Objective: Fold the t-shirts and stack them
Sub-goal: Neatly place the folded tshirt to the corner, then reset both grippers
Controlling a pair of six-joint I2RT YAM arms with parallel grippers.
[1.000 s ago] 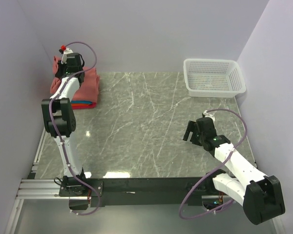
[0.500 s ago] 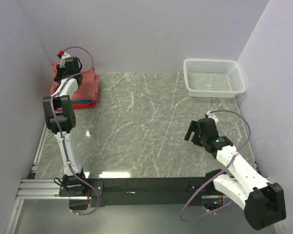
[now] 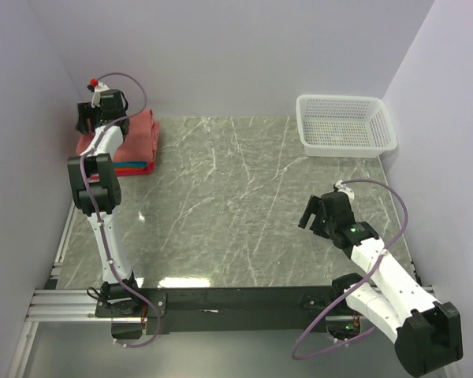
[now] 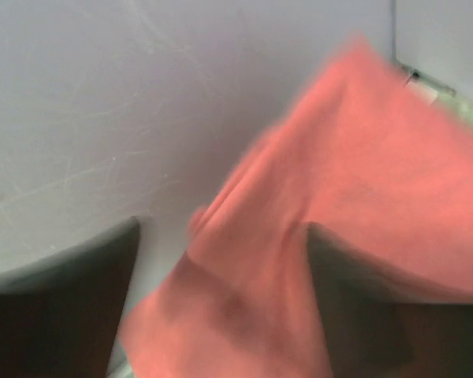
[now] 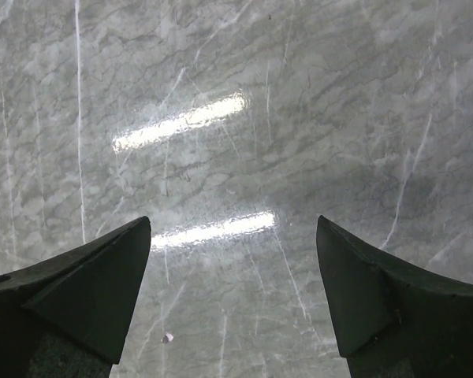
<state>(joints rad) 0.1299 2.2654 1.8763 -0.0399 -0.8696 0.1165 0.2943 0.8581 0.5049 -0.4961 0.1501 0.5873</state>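
A salmon-pink t-shirt (image 3: 138,134) lies folded on top of a stack at the far left corner of the table. Thin orange-red (image 3: 130,167) and teal-blue (image 3: 144,171) edges of other folded t-shirts show under it. My left gripper (image 3: 85,122) hovers over the stack's back left corner, close to the wall. In the left wrist view its jaws stand wide apart, and a loose, blurred fold of the pink t-shirt (image 4: 363,157) lies between them without being pinched. My right gripper (image 3: 309,214) hangs open over bare marble at the right, with nothing between its fingers (image 5: 87,291).
A white mesh basket (image 3: 378,142) stands at the back right corner. The grey marble table (image 3: 236,197) is walled at the left, back and right. The left arm's elbow (image 3: 93,185) rises near the left wall.
The left gripper has opened and let go of the pink t-shirt, drifting back-left toward the corner. The cloth has settled flatter on the stack. The right arm shifted only slightly.
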